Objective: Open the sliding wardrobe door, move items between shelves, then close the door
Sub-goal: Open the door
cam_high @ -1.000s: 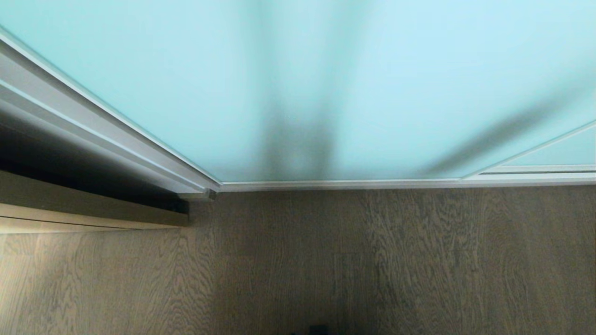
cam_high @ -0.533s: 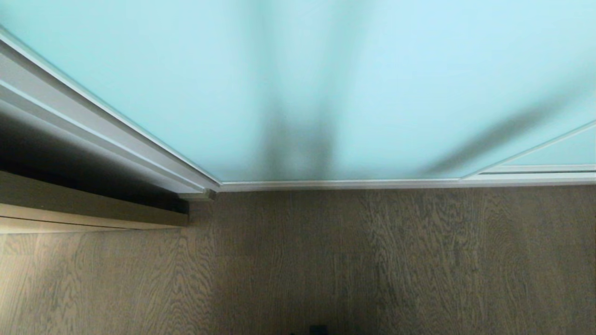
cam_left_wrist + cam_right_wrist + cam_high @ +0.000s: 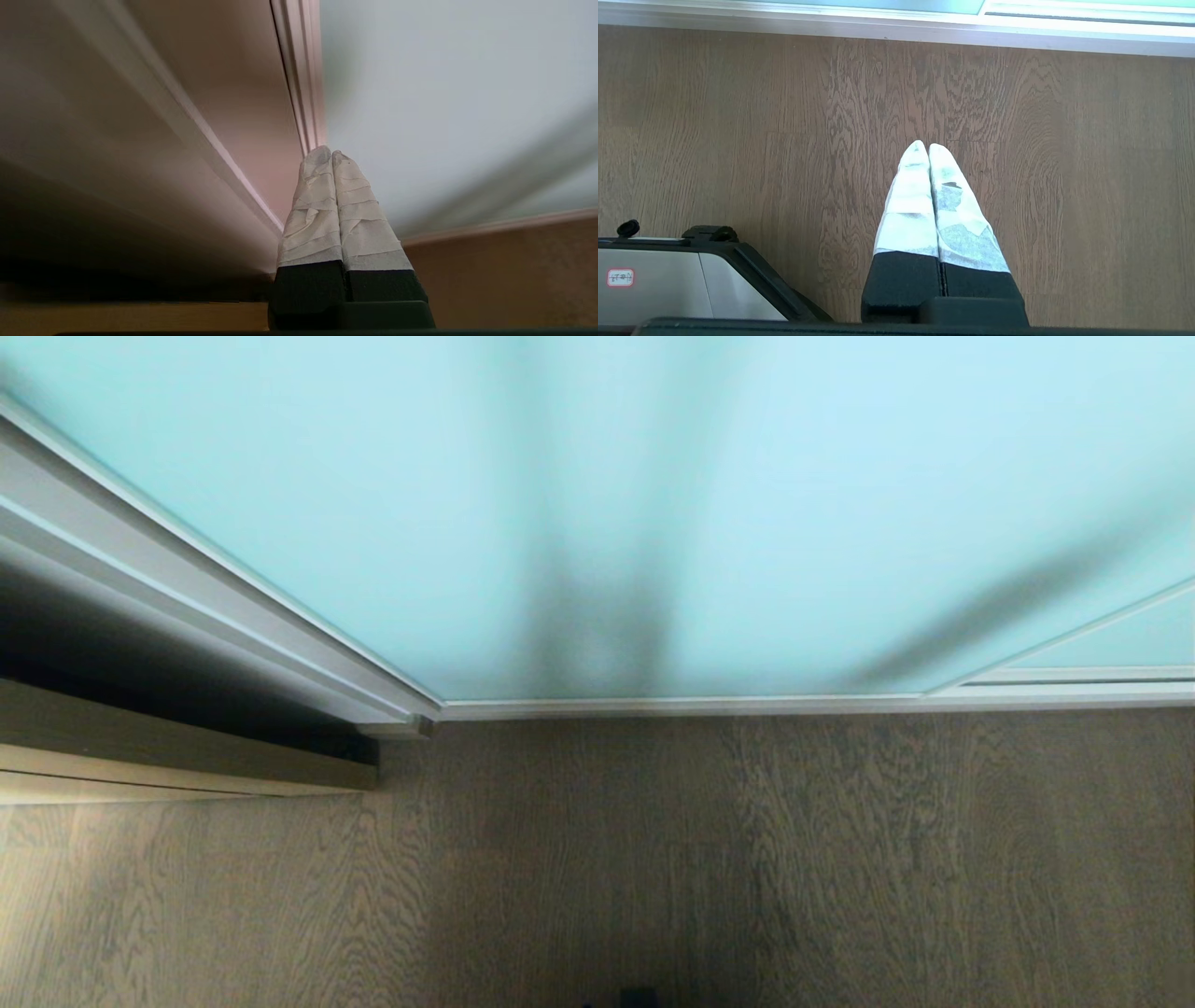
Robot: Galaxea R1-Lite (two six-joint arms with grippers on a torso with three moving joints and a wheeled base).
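From my seat I see a brown wood-grain floor [image 3: 747, 859] (lit paler at its left edge). A light wood cabinet front [image 3: 168, 756] sits left, with a dark gap above it, possibly shadow.

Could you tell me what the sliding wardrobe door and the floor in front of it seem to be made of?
Sliding wardrobe door: likely frosted glass, pale blue-green and matte with blurred shadows, in a thin silvery frame.
Floor: wood or wood-look laminate, brown with visible grain.

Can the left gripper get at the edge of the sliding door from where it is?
Probably yes. The left gripper, fingers shut, points at the sliding door's frame edge with nothing between; contact can't be told.
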